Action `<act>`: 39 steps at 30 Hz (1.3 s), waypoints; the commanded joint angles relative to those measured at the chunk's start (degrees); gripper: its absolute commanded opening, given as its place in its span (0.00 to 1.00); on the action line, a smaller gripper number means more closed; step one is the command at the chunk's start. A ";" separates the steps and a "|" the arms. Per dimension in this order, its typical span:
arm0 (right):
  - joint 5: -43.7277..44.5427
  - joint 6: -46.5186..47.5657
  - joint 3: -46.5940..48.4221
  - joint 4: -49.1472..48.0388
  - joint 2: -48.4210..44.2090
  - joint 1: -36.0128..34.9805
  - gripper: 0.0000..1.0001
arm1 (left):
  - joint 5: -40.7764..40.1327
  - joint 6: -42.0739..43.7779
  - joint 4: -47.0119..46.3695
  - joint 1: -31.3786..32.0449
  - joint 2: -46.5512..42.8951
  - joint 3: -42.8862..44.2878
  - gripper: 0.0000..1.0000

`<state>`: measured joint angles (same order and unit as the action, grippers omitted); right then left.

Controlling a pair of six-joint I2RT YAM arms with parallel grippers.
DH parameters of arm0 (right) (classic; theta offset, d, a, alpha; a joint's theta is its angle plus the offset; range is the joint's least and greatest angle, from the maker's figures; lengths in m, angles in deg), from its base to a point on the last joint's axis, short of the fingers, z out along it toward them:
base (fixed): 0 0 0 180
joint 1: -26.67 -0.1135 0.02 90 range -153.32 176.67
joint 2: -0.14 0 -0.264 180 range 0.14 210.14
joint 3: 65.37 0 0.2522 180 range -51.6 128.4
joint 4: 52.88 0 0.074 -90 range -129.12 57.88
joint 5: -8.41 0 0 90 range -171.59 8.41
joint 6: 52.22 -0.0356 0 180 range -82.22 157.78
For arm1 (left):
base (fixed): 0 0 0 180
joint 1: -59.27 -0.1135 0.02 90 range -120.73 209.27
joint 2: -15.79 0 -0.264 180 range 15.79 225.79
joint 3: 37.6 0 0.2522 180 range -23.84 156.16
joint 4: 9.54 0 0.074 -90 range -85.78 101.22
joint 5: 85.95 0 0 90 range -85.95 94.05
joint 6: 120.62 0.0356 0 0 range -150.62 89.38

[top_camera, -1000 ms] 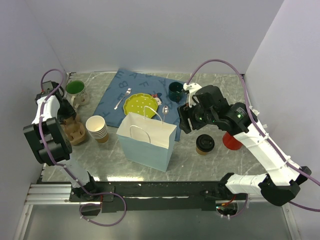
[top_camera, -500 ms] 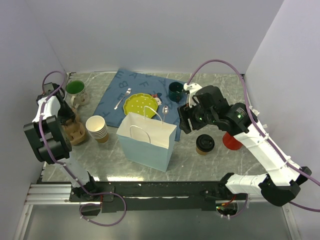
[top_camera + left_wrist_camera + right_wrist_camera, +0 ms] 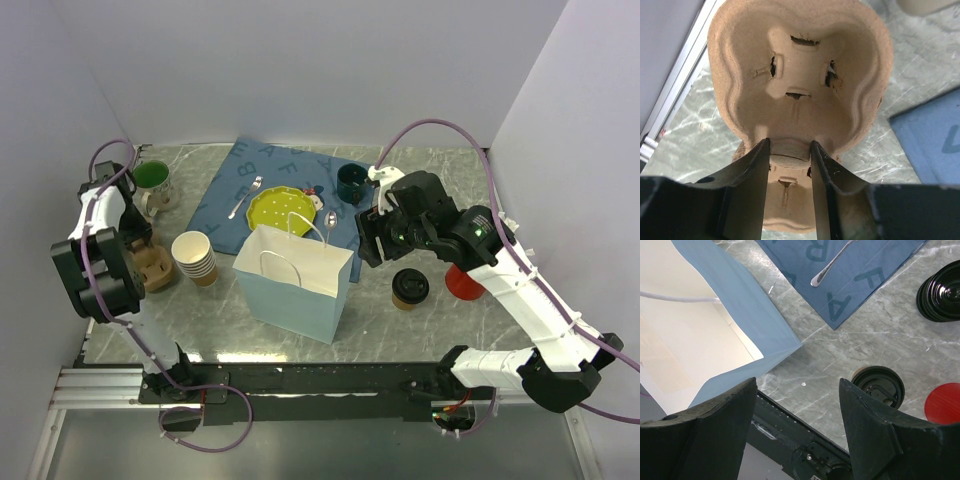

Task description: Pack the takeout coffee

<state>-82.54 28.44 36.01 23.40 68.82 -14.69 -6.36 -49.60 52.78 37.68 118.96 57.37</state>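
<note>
- Grey marbled table [image 3: 470,180] between pale walls, a blue lettered cloth [image 3: 225,190] spread at its far middle.
- On the cloth: a yellow-green plate [image 3: 279,208] and a dark mug [image 3: 351,184] at its far right corner.
- Blue paper bag [image 3: 295,285] stands upright near the middle, its mouth open, its white inside and handles showing.
- Takeout coffee [image 3: 409,288] stands upright on the table, lid on, to the right of the bag and apart from it, with a red cup [image 3: 462,283] just beside it on the right.
- At the left are a stack of paper cups [image 3: 194,257], a cardboard cup carrier [image 3: 800,75] and, farther back, a mug with a green inside [image 3: 152,180].
- Left claw [image 3: 789,145] is narrow, its two fingers pinching the carrier's middle ridge.
- Right claw [image 3: 797,385] hangs wide open above the table, between the bag and the coffee, holding nothing.
- Since a second ago the left claw has closed in on the carrier and its arm has shifted slightly. The right arm, bag and coffee sit as before.
</note>
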 commanded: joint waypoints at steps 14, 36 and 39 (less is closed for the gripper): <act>0.33 0.73 -0.08 -2.40 -0.83 0.23 0.74 | 1.79 -3.34 3.13 -0.48 -5.08 4.49 0.26; 0.69 2.58 -0.78 -2.67 -1.80 0.14 0.74 | 2.77 -5.89 6.37 -2.59 -6.23 5.18 0.19; 0.60 2.75 -0.60 -2.67 -1.71 0.23 0.74 | -1.26 -6.68 10.05 -2.41 -4.83 9.31 0.17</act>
<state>-82.52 30.23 35.07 23.01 68.71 -14.69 -3.78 -54.54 58.94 35.63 115.75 61.26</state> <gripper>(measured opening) 0.740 0.386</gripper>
